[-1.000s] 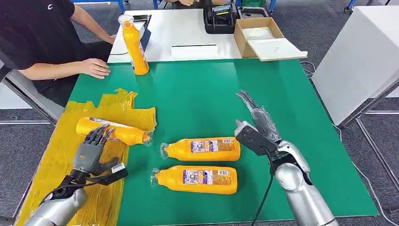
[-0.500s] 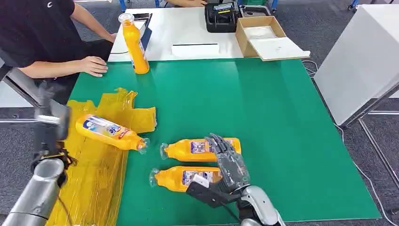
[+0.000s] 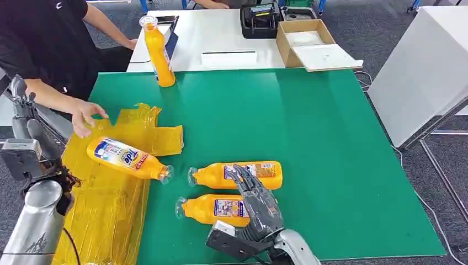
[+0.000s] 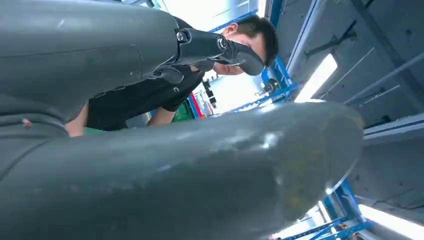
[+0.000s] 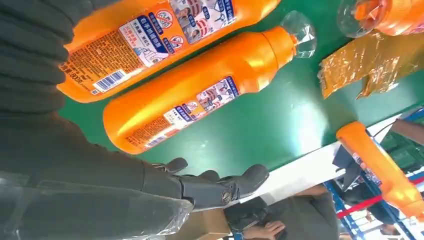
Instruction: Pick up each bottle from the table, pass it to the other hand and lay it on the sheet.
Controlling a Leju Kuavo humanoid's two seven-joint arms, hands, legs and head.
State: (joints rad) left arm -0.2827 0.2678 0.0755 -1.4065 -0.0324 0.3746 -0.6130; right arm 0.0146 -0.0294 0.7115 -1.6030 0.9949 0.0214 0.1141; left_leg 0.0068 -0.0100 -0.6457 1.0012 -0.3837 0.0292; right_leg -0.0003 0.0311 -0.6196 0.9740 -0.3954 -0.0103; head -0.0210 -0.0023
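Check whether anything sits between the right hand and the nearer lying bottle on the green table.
Nothing visible does. The right hand hovers directly over the nearer bottle, fingers spread; the second lying bottle sits just beyond it.

The right hand point(image 3: 258, 205) covers part of the nearest bottle point(image 3: 212, 210).

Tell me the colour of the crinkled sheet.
Translucent yellow crinkled plastic sheet on the green table's left side; clearest in the head view.
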